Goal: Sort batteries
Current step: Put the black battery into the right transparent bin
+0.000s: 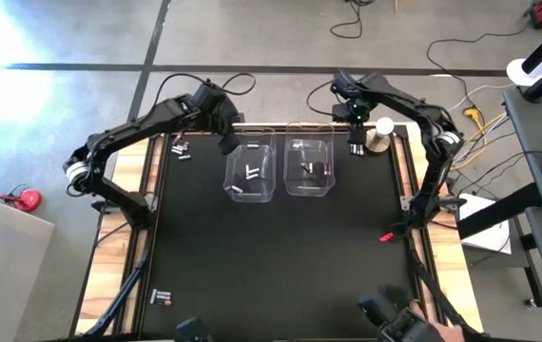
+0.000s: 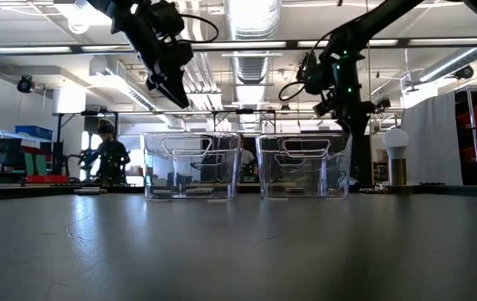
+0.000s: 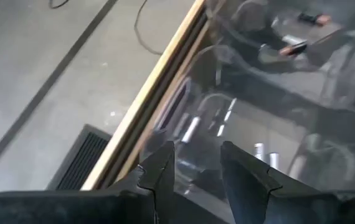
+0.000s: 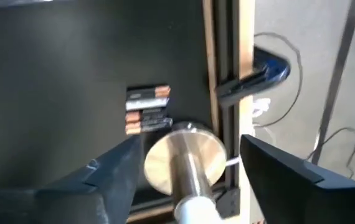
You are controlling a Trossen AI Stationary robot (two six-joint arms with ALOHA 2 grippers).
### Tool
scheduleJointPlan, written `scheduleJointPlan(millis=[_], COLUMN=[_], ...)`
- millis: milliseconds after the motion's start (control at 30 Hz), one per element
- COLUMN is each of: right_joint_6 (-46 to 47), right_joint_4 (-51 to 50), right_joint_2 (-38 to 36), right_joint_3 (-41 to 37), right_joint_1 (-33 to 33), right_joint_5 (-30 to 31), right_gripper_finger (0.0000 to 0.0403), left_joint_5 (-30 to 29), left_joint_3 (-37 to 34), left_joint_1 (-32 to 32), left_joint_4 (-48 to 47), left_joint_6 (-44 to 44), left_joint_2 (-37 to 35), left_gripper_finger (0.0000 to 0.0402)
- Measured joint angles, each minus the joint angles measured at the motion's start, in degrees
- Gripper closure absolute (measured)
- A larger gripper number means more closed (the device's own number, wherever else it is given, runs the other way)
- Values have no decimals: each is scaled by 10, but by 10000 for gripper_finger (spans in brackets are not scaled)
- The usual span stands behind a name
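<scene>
beside metal stand (image 4: 180,155), dark batteries (image 4: 147,109) in plain view.

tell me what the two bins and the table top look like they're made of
The two bins: clear, glossy plastic by the look; the batteries inside and the room behind show through the walls. The table top: a black mat, material unclear, with a faint sheen in the low view.

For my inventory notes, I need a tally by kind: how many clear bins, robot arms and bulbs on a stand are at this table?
Clear bins: 2 (one, the other)
Robot arms: 2 (left, right)
Bulb on a stand: 1
Total: 5
</scene>
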Motion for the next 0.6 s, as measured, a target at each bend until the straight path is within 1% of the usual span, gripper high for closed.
scheduleJointPlan(millis=[100,167,233,367,600], right_joint_6=[-46,-99,-126,-120,-60], right_joint_4=[10,14,14,37,89], right_joint_2=[4,4,4,13,19], right_joint_3=[-16,-32,-48,-83,-130], right_joint_1=[-2,-5,-6,-6,-8], right_joint_5=[-16,-56,-80,-85,-85], right_gripper_finger=[103,85,72,63,72], left_joint_5=[4,4,5,9,9], left_joint_3=[-1,-2,-2,-3,-3], left_joint_1=[0,0,0,0,0], left_joint_4=[2,3,2,2,2], left_joint_6=[-1,2,6,7,4], left_joint_2=[-14,-23,-32,-47,-58], left_gripper_finger=[297,301,306,315,319])
